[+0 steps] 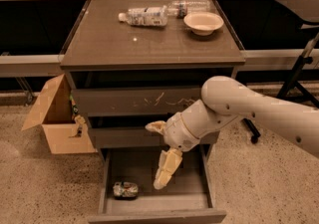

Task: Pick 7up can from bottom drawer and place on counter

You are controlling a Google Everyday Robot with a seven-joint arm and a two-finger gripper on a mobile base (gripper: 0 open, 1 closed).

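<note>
The 7up can (125,189) lies on its side, dented, at the front left of the open bottom drawer (192,203). My gripper (154,156) hangs over the middle of that drawer, to the right of the can and above it, not touching it. Its two pale fingers are spread apart and hold nothing: one points down into the drawer and the other sticks out left by the middle drawer front. The counter (114,44) is the glossy dark top of the cabinet, above the scratched top drawer front (134,101).
Two clear plastic bottles (144,16) lie at the back of the counter beside a pale bowl (203,22). An open cardboard box (55,118) stands on the floor left of the cabinet. A black stand (299,68) is at the right.
</note>
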